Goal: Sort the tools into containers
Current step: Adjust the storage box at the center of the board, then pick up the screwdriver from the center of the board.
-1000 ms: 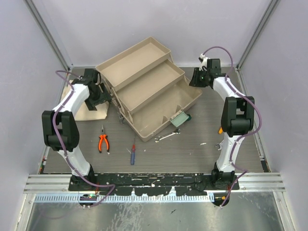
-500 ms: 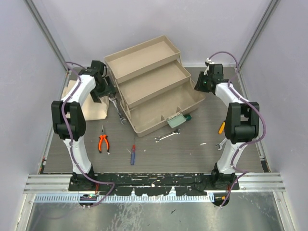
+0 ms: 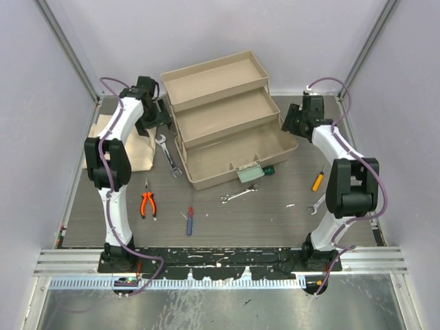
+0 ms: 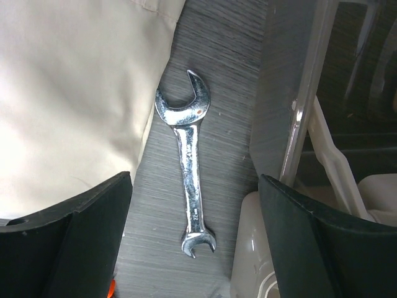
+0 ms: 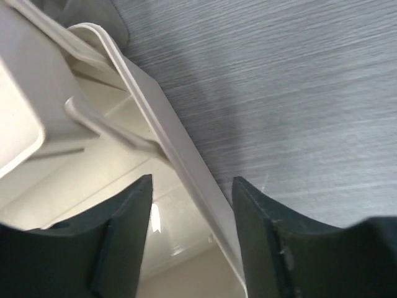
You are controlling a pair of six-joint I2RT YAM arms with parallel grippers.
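Since a second ago the toolbox [image 3: 240, 155] has swung round and slid toward the back right of the desk [image 3: 275, 220]. Its three stepped trays [image 3: 223, 118] now sit nearly square to us, and the left arm has stretched farther back with it. We see the left tool [image 3: 160, 114] at the box's left end, its jaws wide apart and holding nothing. In its wrist view it hangs over a silver wrench [image 4: 189, 180] that lies flat on the desk between a beige cloth [image 4: 74, 93] and the box's translucent wall. The right tool [image 3: 291, 124] is at the box's right end. Its wrist view shows the jaws apart and astride the thin upper rim of the lowest tray's wall — we make out a gap on either side of the rim, so it is not clamped. The pale green latch [image 3: 249, 172] hangs at the box's near edge. The tools we can make out lie on the desk outside the box. The orange-handled pliers [image 3: 147, 204] and the blue-red screwdriver [image 3: 190, 220] are at the front left. A second wrench [image 3: 238, 196] is just in front of the latch. An orange screwdriver [image 3: 317, 179] and a third wrench [image 3: 316, 205] lie beside the right arm — well apart from the trays.
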